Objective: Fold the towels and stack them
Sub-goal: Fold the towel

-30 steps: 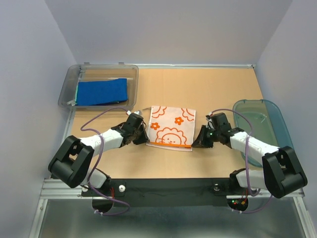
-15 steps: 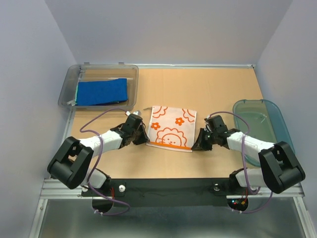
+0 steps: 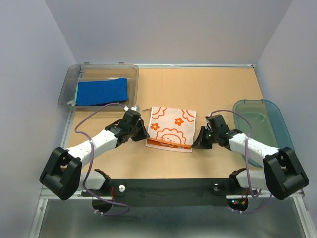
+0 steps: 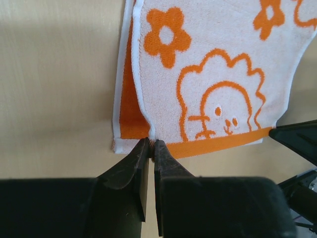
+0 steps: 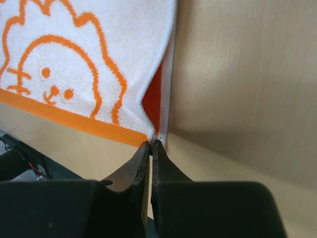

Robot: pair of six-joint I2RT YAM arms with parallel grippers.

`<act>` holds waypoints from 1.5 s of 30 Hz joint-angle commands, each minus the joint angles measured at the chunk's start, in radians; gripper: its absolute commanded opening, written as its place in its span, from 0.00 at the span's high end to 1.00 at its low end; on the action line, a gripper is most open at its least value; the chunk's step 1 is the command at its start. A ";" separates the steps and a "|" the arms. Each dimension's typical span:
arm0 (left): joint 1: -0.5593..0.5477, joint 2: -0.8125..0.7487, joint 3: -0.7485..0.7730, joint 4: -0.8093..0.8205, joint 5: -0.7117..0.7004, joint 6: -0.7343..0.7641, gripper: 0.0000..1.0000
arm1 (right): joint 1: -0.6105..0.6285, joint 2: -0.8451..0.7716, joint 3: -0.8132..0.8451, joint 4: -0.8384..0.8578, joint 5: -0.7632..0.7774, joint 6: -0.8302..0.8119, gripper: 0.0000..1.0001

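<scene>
A white towel with orange flower and lion prints (image 3: 171, 128) lies on the wooden table between my arms, folded with an orange-backed layer underneath. My left gripper (image 3: 145, 137) is shut on its near left corner, seen close up in the left wrist view with the towel (image 4: 213, 59) ahead of the gripper (image 4: 152, 144). My right gripper (image 3: 195, 143) is shut on the near right corner, with the pinched towel (image 5: 74, 59) pulled to a point at the gripper (image 5: 151, 144). A royal blue towel (image 3: 101, 91) lies folded in the grey bin (image 3: 67, 96).
The clear grey bin stands at the back left, with a thin green edge showing beside the blue towel. A teal translucent oval basket (image 3: 277, 124) stands at the right edge. The wooden table (image 3: 208, 89) ends at grey walls.
My left arm has swung: its elbow dropped towards the near left and the gripper shifted a little away from me. The towel's near edge is drawn slightly. The right gripper has barely moved.
</scene>
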 commanded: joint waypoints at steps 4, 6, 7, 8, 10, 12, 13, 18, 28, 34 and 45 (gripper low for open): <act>0.005 -0.054 0.011 -0.087 -0.033 0.017 1.00 | 0.017 -0.074 0.058 -0.067 0.006 0.015 0.99; 0.005 -0.057 -0.008 -0.088 -0.039 0.012 1.00 | 0.044 -0.078 0.058 -0.071 0.003 0.034 0.99; 0.005 -0.057 -0.012 -0.087 -0.040 0.012 1.00 | 0.053 -0.078 0.057 -0.074 0.004 0.038 0.99; 0.005 -0.055 -0.025 -0.084 -0.040 0.011 1.00 | 0.075 -0.077 0.052 -0.076 0.009 0.046 0.99; 0.003 -0.048 -0.035 -0.081 -0.046 0.011 1.00 | 0.093 -0.066 0.046 -0.073 0.016 0.060 0.99; 0.005 -0.031 -0.051 -0.070 -0.051 0.012 1.00 | 0.104 -0.057 0.035 -0.073 0.029 0.069 0.99; 0.005 -0.026 -0.055 -0.067 -0.050 0.011 1.00 | 0.106 -0.054 0.032 -0.073 0.032 0.070 0.99; 0.005 0.011 -0.101 -0.045 -0.074 0.008 1.00 | 0.118 -0.018 0.017 -0.059 0.039 0.074 0.99; 0.008 0.083 -0.157 0.011 -0.042 0.000 1.00 | 0.135 -0.006 0.001 -0.028 0.047 0.080 0.99; 0.008 0.026 -0.051 -0.047 -0.049 0.009 1.00 | 0.135 -0.051 0.073 -0.068 0.081 0.066 1.00; 0.006 -0.086 0.040 -0.205 -0.076 0.011 1.00 | 0.136 -0.146 0.149 -0.188 0.052 0.077 1.00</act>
